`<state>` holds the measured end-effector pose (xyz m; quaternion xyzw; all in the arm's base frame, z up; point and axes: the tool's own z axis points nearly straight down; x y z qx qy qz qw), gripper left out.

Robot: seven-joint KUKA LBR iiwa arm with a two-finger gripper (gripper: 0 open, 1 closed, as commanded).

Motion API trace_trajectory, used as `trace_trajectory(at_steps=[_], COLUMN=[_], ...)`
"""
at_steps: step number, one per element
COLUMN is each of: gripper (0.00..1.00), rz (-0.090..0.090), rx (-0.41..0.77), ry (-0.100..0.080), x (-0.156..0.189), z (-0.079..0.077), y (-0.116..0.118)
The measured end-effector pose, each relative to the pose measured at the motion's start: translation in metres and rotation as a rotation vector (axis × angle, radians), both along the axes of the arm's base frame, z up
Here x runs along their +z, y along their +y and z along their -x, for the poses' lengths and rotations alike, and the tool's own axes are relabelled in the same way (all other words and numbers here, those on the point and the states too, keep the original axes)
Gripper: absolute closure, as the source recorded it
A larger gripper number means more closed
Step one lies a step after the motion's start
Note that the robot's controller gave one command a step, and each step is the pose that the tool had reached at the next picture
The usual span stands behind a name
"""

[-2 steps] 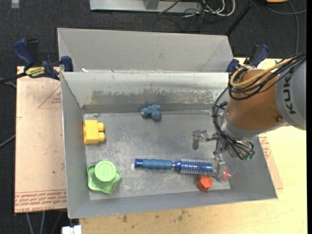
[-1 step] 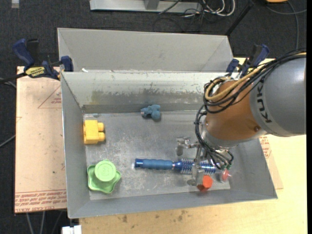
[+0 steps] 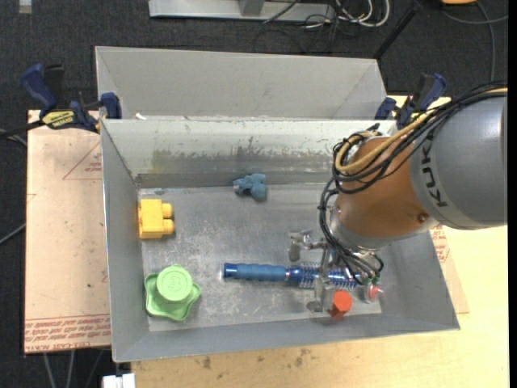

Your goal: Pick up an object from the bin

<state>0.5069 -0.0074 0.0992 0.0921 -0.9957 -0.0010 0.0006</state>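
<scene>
Jaws over bristle end of blue brush (image 3: 260,273)
Its handle is laid leftward along the bin (image 3: 234,233) floor; whether the jaws are spread cannot be told.

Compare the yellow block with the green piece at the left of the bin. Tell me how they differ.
The yellow block is boxy with straight edges; the green piece is a round cap on a wavy-edged base. The green piece covers more floor than the yellow block. The yellow block lies further back, the green piece nearer the front wall. Both rest at the left side of the bin, apart from each other.
</scene>
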Motion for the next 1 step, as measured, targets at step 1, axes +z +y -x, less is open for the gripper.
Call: trace_trajectory(at_steps=[1], gripper=[0.00], rz=[0.001], rx=[-0.029], ry=[0.001], x=[-0.0313], z=[-0.0022], y=[-0.0143])
